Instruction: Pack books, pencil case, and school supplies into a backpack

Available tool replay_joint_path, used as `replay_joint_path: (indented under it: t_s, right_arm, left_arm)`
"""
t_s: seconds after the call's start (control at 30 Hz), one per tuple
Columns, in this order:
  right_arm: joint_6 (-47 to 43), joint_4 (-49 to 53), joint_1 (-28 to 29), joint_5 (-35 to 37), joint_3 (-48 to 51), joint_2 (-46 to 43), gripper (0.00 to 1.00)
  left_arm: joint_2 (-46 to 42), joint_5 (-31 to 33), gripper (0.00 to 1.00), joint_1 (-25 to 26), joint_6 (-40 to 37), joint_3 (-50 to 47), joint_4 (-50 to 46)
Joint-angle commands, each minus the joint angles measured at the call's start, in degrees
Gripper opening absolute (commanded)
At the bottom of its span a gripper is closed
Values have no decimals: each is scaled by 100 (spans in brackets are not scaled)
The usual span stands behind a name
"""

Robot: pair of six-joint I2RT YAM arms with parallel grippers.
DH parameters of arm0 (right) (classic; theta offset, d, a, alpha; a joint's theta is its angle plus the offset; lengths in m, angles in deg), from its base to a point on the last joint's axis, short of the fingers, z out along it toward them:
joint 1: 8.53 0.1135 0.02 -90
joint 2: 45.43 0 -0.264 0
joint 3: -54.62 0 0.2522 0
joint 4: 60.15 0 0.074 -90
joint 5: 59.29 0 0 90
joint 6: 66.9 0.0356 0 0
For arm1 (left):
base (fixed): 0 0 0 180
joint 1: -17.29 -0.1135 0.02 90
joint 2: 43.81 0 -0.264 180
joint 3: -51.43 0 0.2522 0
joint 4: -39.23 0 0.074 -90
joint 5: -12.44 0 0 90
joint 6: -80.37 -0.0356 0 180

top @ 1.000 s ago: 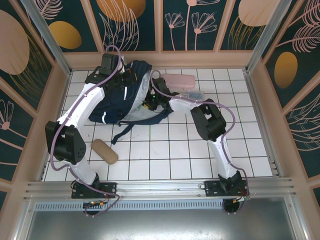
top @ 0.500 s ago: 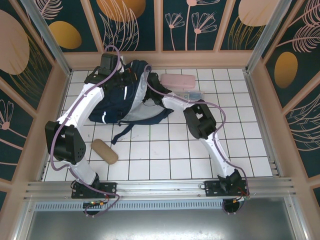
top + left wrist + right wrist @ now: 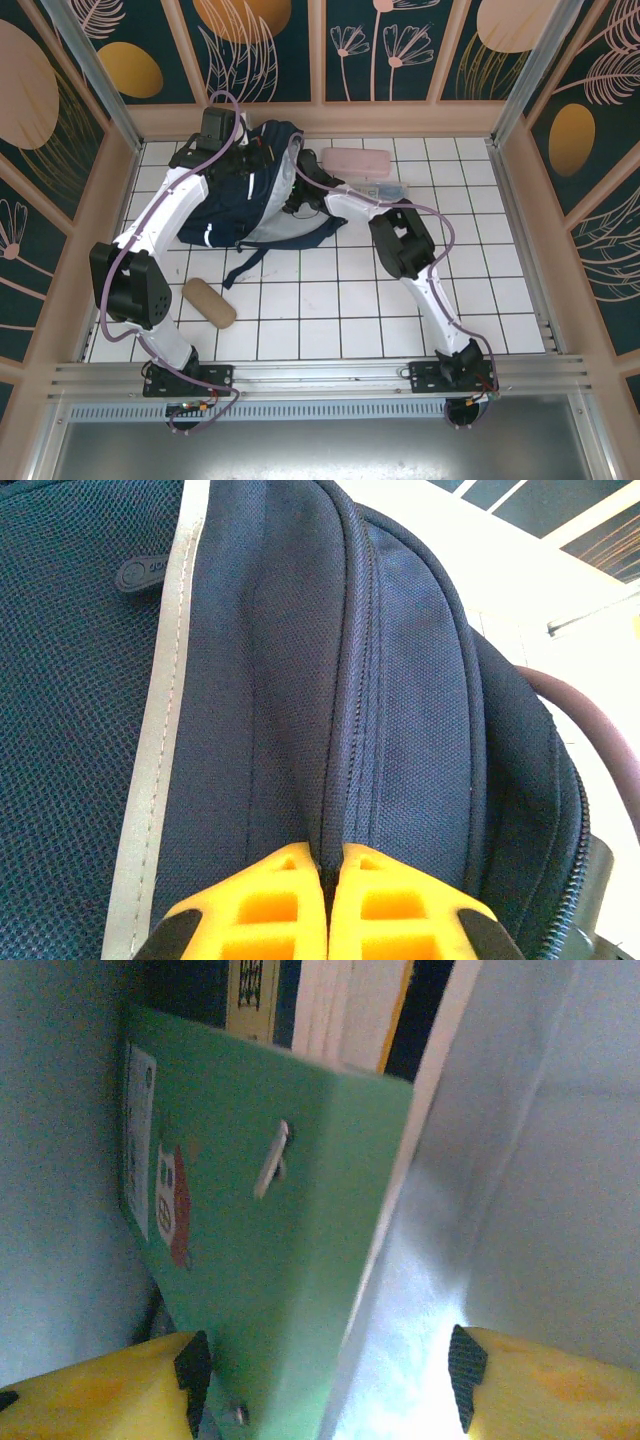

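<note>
The navy backpack [image 3: 235, 200] lies at the back left, its mouth facing right. My left gripper [image 3: 330, 865] is shut on a fabric seam at the backpack's top edge [image 3: 350, 680]. My right gripper [image 3: 325, 1380] is inside the bag with its jaws open. The green book [image 3: 270, 1220] stands between them, close against the left finger [image 3: 192, 1365], with a wide gap to the right one. More books [image 3: 330, 1010] stand behind it. The school supplies packet [image 3: 378, 188] lies right of the bag. Behind it is a pink oblong case [image 3: 355, 160], possibly the pencil case.
A tan oblong pouch [image 3: 208, 302] lies on the white tiled floor near the left arm's base. My right arm [image 3: 400, 240] stretches across the middle toward the bag. Pale grey lining [image 3: 540, 1160] surrounds my right gripper. Walls close in the table on three sides.
My right arm has shifted left and pushed further into the backpack's mouth. The left gripper keeps its hold and has not moved.
</note>
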Motion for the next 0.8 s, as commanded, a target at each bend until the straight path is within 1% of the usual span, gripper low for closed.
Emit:
replay_joint_path:
  t_s: [0.0, 0.1, 0.2, 0.3, 0.47, 0.63, 0.7, 0.77]
  right_arm:
    - [-388, 221, -10, 234, 194, -627, 68]
    - [-492, 232, -11, 357, 427, -822, 63]
    - [-513, 138, -29, 381, 709, -1042, 61]
    - [-705, 314, -44, 520, 1015, -1384, 61]
    - [-1091, 367, -159, 988, 2187, -2426, 61]
    - [-1493, 486, -418, 1374, 3417, -3490, 57]
    - [-1650, 536, -544, 1539, 3766, -3780, 57]
    - [-1738, 622, -744, 1870, 4079, -4022, 56]
  left_arm:
    - [-307, -255, 0, 37, -79, 265, 414]
    - [-320, -252, 0, 34, -79, 256, 419]
    - [-320, -236, 0, 33, -79, 258, 414]
    - [-318, -218, 0, 29, -87, 263, 416]
    - [-312, -129, 0, 9, -45, 287, 444]
    - [-320, -86, 0, 5, 48, 94, 625]
    - [-320, -106, 0, -3, 93, -29, 713]
    - [-318, -180, 0, 5, 147, -165, 819]
